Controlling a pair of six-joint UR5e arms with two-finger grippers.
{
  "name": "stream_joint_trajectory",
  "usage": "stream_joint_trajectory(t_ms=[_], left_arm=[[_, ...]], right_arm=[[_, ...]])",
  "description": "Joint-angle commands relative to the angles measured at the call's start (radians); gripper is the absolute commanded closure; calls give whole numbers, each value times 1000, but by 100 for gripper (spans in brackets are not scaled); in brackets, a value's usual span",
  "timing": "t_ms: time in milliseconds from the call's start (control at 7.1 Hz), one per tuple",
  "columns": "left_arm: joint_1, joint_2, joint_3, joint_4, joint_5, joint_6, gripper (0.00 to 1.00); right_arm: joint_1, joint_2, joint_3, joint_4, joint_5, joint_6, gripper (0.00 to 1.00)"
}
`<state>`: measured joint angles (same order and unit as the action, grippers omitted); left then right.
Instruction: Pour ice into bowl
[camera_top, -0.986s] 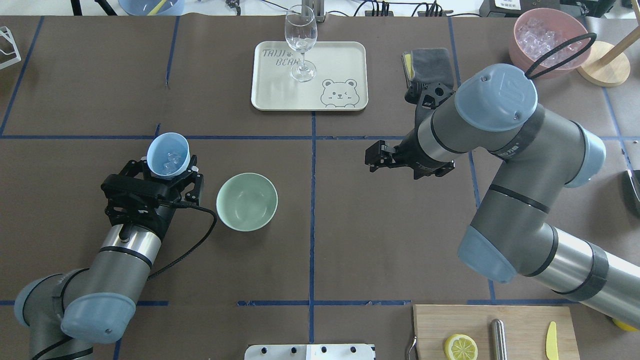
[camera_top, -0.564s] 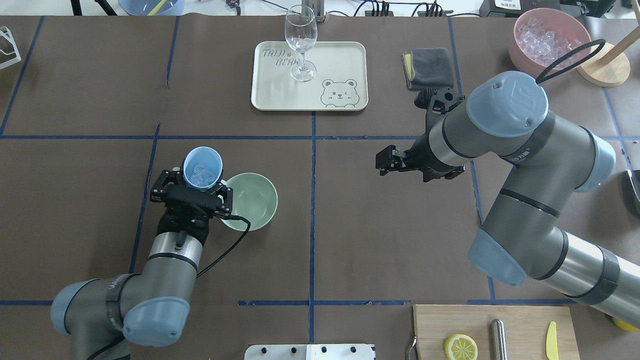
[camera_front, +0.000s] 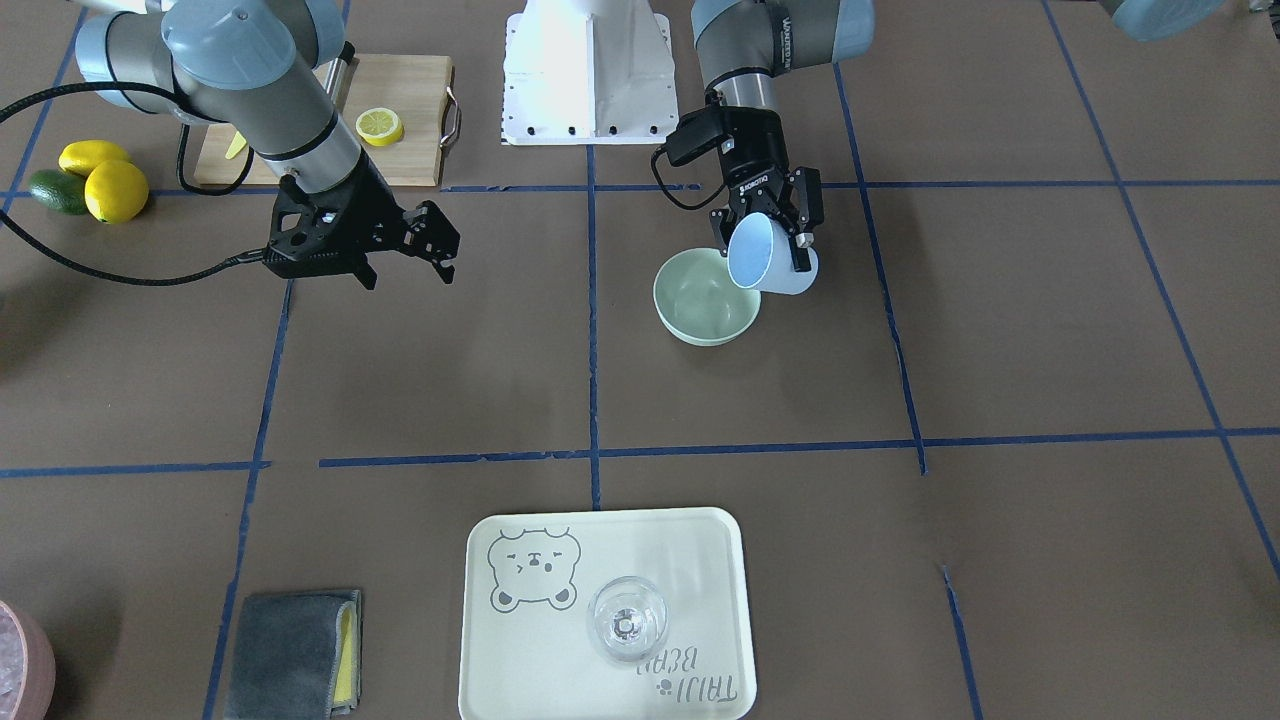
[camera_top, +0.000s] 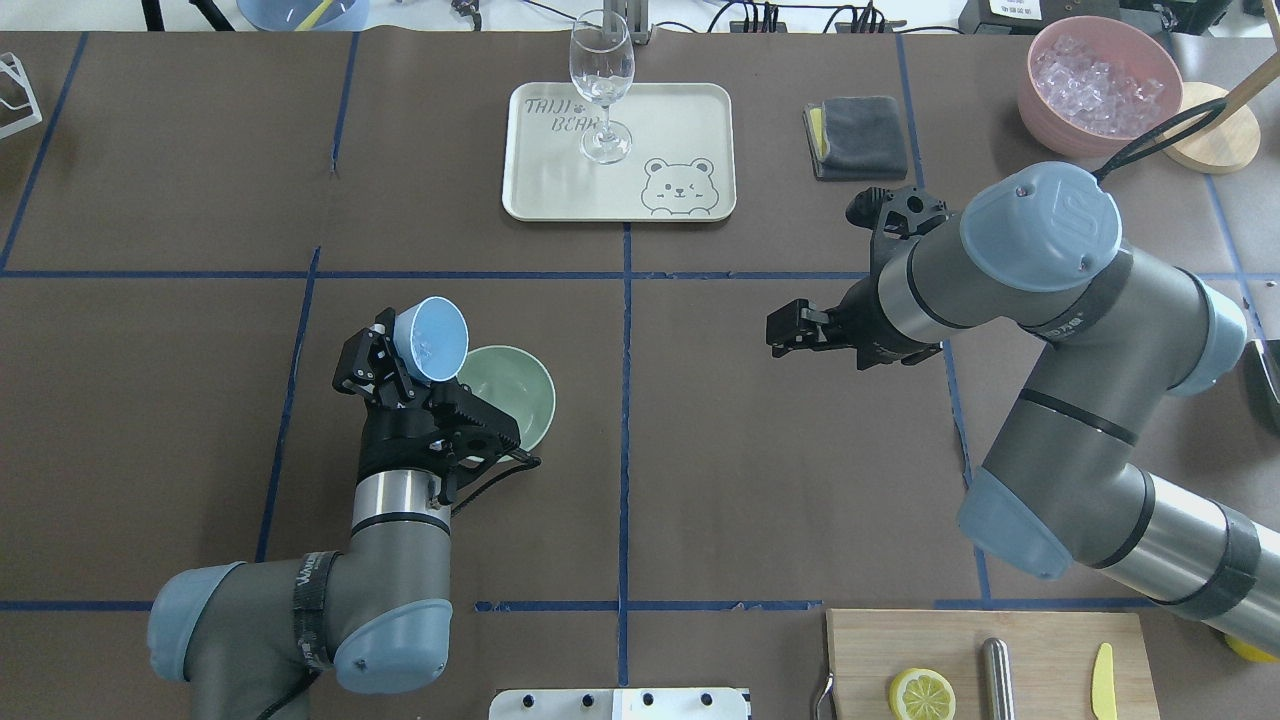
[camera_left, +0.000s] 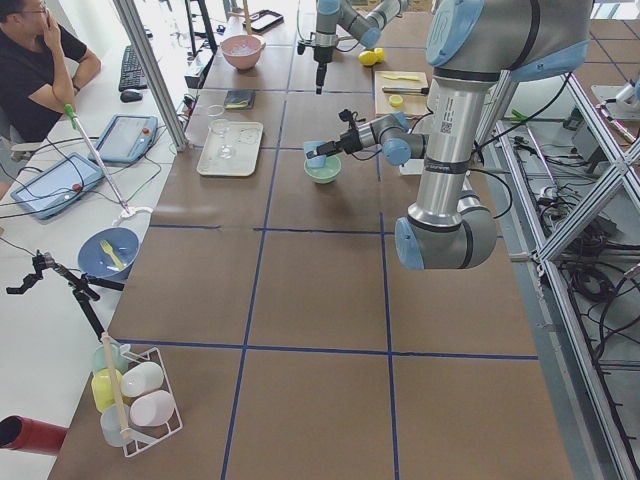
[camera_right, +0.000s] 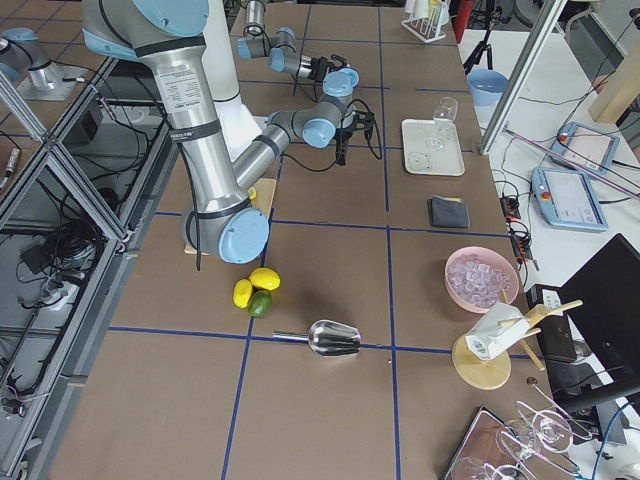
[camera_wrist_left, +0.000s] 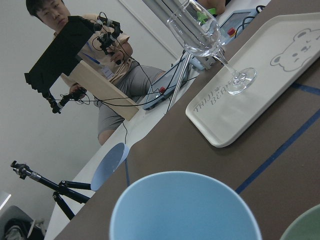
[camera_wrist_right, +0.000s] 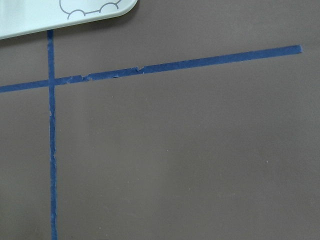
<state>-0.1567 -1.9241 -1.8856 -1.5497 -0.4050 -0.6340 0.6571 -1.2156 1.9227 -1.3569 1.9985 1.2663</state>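
- Blue cup, clenched in my left pincer, tilts over the bowl rim.
- That bowl sits on the worktop, just below the pincer.
- I cannot make out the ice.
- My right pincer hangs released, well apart.

Reads "TAIJI BEAR" on the cream tray, lettered toward its 10 o'clock corner in the overhead view (upside down toward 5 o'clock in the front-facing view, slanted in the left wrist view). Shows white lettering on the left arm near its elbow, too small to read. Also legible: "ROBOTIQ" on the left pincer.
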Motion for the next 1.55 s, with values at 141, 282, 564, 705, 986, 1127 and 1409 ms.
stream_joint_trajectory(t_ms=[141,282,564,705,986,1127,1409], left_arm=[[3,7,46,6,136,334,100],[3,8,72,6,141,344,100],[5,17,89,6,159,460,100],[5,39,88,6,167,527,100],[3,37,83,6,175,673,100],[3,37,76,8,185,736,100],[3,37,71,6,186,792,100]], right_arm=[[7,7,-1,1,-1,5,0],[10,7,-2,1,-1,4,0],[12,7,-2,1,-3,5,0],[12,8,-2,2,-3,5,0],[12,8,-2,1,-1,7,0],[12,8,-2,2,-1,7,0],[12,8,-2,2,-1,7,0]])
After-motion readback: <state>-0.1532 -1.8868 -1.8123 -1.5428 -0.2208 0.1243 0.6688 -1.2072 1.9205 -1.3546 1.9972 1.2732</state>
